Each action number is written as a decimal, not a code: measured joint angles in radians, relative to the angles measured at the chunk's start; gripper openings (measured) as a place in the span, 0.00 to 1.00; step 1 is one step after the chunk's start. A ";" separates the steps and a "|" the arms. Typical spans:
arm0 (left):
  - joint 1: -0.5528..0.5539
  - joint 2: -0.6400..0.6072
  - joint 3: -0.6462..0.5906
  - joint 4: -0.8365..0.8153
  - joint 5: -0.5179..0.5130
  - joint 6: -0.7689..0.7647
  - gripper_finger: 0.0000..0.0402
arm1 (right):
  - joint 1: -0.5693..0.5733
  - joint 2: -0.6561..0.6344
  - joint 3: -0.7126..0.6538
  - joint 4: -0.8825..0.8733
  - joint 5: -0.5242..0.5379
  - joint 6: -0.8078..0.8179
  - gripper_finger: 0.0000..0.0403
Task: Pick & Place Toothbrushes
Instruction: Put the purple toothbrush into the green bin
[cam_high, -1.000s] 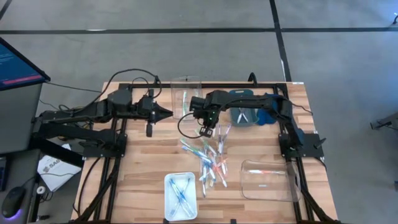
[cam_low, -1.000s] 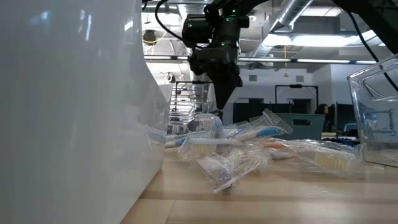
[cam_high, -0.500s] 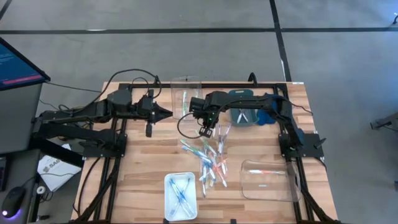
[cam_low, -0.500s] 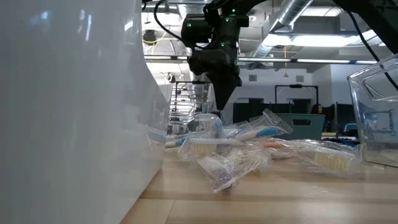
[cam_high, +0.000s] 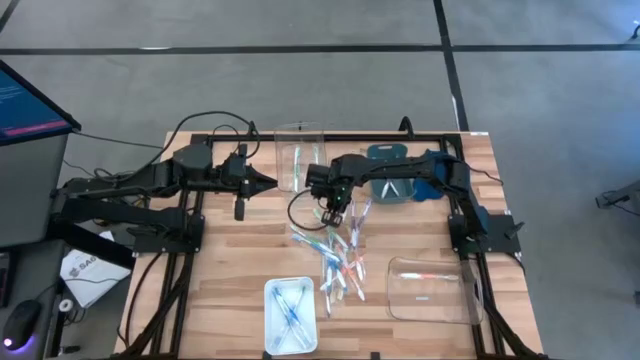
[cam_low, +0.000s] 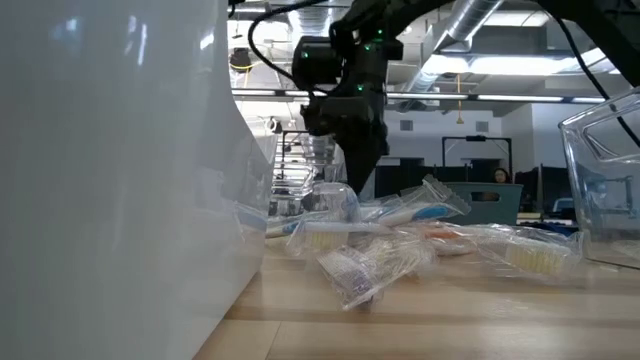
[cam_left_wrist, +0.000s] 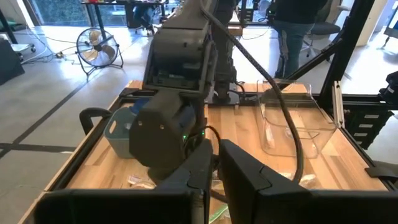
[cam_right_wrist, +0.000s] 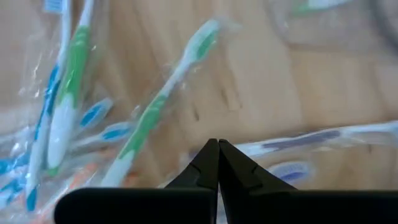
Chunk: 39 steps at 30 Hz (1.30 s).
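The toothbrushes (cam_high: 338, 255) lie in clear wrappers in a loose heap on the wooden table, with green, blue and orange-pink parts; the low view shows the heap (cam_low: 400, 235) from the side. My right gripper (cam_high: 333, 213) is shut and points down at the heap's far end (cam_low: 362, 193). In the right wrist view its fingers (cam_right_wrist: 218, 146) stand over a pale wrapped brush, beside a green toothbrush (cam_right_wrist: 155, 109). My left gripper (cam_high: 268, 182) waits shut at the table's left, level above the table (cam_left_wrist: 217, 165). My right gripper comes from above, pointing down, with its shut fingertips (cam_right_wrist: 211, 155) right at the wrapped toothbrushes at the heap's far end. I cannot tell whether they touch a wrapper.
A white tray (cam_high: 290, 318) at the near edge holds a few toothbrushes; its wall (cam_low: 120, 200) fills the low view's left. A clear bin (cam_high: 300, 135) and a blue bin (cam_high: 388, 152) stand at the far side, and another clear bin (cam_high: 430, 290) at the near right.
My right gripper has moved down toward the heap's far end and a little toward the table's near edge, staying shut. The toothbrushes have not moved.
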 joint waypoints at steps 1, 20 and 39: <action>0.000 0.000 0.000 0.000 0.000 0.000 0.06 | -0.006 0.000 0.000 -0.007 0.003 -0.004 0.00; -0.036 0.000 0.000 -0.007 0.000 0.000 0.06 | -0.029 -0.001 -0.010 -0.001 0.025 -0.127 0.00; -0.036 0.000 0.000 -0.007 0.000 -0.010 0.06 | -0.061 -0.001 -0.092 0.044 0.048 -0.082 0.00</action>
